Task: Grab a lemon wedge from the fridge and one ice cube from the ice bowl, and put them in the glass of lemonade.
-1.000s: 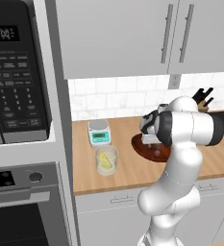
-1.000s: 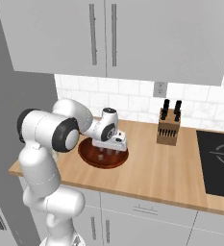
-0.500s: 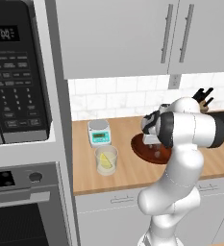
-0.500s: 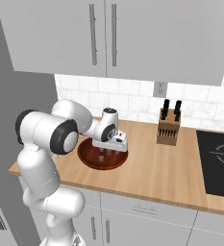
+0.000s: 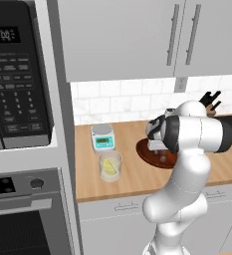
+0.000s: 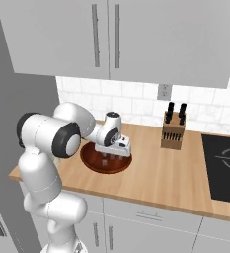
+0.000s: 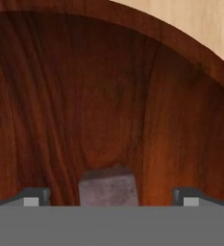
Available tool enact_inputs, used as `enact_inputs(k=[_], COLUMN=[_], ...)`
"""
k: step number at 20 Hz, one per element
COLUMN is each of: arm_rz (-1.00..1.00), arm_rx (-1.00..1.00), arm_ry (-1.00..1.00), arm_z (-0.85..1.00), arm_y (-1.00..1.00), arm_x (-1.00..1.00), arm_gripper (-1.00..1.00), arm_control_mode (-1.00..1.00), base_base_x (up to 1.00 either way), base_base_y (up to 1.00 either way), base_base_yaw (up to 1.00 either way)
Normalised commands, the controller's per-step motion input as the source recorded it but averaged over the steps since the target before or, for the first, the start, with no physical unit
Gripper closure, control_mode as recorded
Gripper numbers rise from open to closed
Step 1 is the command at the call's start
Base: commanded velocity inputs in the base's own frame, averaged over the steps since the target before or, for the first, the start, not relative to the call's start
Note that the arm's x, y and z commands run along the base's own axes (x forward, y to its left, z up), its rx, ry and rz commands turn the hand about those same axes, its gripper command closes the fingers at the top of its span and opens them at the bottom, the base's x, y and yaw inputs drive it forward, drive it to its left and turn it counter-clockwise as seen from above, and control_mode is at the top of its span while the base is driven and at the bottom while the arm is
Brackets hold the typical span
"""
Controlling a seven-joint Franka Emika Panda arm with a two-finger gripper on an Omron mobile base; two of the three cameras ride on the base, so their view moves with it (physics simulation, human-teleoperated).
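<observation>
the two-finger gripper (image 7: 108,199) hangs wide open inside the wide, shallow reddish-brown wooden ice bowl (image 7: 60,105), its tips either side of a greyish translucent ice cube (image 7: 108,187), gripping nothing. the clear lemonade tumbler (image 5: 110,166) stands left of the bowl.

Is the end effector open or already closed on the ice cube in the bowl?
Open. In the hand view the end effector has its fingertips wide apart, the ice cube between them untouched, inside the ice bowl.

arm: bent forward, wrist down | hand (image 6: 108,159): jaws wide (nothing held)
</observation>
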Motion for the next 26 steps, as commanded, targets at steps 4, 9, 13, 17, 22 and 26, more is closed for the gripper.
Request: enact_inputs(k=[4, 9, 13, 17, 22, 26], arm_rz=[0.00, 0.00, 0.00, 0.00, 0.00, 0.00], arm_rx=[0.00, 0.00, 0.00, 0.00, 0.00, 0.00], arm_ry=[0.00, 0.02, 0.02, 0.00, 0.00, 0.00], arm_z=[-0.14, 0.00, 0.00, 0.00, 0.00, 0.00], arm_y=[0.00, 0.00, 0.00, 0.00, 0.00, 0.00], arm_x=[0.00, 0.00, 0.00, 0.00, 0.00, 0.00], arm_gripper=[-1.00, -1.00, 1.00, 1.00, 1.00, 1.00], arm_control_mode=[-1.00, -1.00, -1.00, -1.00, -1.00, -1.00], base_base_x=[0.00, 0.00, 0.00, 0.00, 0.00, 0.00], base_base_y=[0.00, 0.00, 0.00, 0.00, 0.00, 0.00], base_base_yaw=[0.00, 0.00, 0.00, 0.00, 0.00, 0.00])
